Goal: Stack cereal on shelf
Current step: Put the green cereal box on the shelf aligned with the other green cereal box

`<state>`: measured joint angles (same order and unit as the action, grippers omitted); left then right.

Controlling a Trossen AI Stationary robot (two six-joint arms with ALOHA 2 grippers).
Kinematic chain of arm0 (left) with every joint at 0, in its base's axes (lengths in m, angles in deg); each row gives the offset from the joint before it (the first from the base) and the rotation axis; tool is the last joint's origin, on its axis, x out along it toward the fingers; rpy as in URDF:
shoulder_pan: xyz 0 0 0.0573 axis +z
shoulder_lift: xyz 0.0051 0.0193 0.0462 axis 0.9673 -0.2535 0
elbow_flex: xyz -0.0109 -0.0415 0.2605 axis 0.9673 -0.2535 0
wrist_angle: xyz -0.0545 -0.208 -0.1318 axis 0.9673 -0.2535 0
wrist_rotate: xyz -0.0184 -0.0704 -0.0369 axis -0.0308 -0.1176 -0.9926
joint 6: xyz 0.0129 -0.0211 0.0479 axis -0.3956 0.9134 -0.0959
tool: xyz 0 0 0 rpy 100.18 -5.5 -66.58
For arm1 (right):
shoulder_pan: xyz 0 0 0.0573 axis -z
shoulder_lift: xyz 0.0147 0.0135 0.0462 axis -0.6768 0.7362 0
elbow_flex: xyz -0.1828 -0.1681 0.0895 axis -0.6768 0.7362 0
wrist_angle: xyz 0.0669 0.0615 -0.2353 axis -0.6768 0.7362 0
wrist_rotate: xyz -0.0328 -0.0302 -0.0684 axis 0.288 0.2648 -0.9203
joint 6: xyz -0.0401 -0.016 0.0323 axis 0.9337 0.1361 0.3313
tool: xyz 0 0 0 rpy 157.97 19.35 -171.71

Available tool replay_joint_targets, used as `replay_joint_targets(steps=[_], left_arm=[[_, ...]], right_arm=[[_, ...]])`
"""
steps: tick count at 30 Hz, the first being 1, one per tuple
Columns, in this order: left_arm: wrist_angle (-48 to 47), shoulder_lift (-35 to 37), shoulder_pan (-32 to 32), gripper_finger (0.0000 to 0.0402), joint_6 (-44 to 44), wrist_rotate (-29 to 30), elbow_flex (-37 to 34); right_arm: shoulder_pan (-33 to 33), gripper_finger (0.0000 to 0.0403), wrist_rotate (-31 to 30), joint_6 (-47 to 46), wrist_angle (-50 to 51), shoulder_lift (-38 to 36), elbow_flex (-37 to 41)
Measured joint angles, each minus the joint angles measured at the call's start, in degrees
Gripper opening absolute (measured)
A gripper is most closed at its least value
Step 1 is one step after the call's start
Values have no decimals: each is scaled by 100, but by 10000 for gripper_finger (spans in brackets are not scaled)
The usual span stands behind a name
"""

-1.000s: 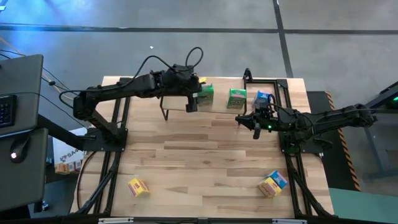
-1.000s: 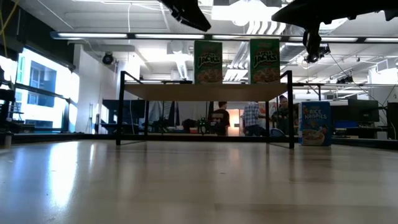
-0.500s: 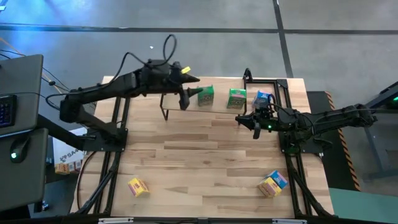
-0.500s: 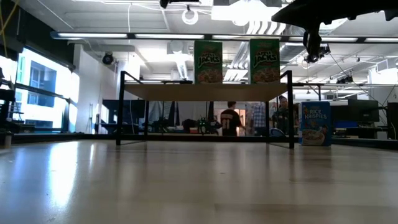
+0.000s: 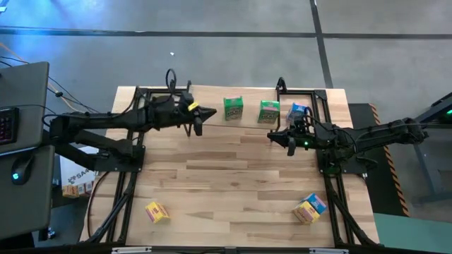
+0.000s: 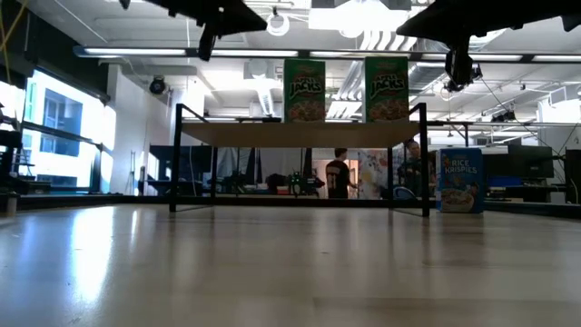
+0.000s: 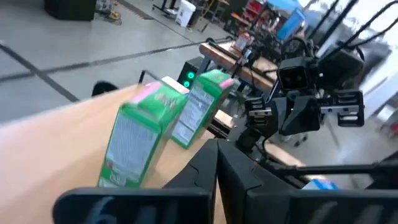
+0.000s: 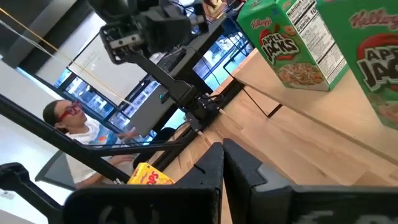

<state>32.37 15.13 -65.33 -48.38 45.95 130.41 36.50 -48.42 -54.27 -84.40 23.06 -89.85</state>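
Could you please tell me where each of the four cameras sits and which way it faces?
High view: overhead, straight down on the table; both arms show.
Low view: table height, level toward the shelf; arms overhang.
Left wrist view: past the shut left gripper toward two green cereal boxes.
Right wrist view: past the shut right gripper, same boxes.
All four share the green boxes.

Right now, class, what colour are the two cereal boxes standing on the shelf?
Green boxes; clearest in the low view.

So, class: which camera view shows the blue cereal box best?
The low view: the blue cereal box stands upright on the table beside the shelf, front facing us. The high view shows only its top; the left wrist view a blurred sliver; the right wrist view nothing.
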Motion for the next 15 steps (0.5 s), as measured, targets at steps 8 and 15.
replay_joint_targets(steps=[8,15], left_arm=[[557,-4,-36,1,-53,2,-153],[728,-4,-25,0,-486,1,-153]], right_arm=[[1,0,68,-3,52,-2,0],[-2,0,2,145,85,-2,0]])
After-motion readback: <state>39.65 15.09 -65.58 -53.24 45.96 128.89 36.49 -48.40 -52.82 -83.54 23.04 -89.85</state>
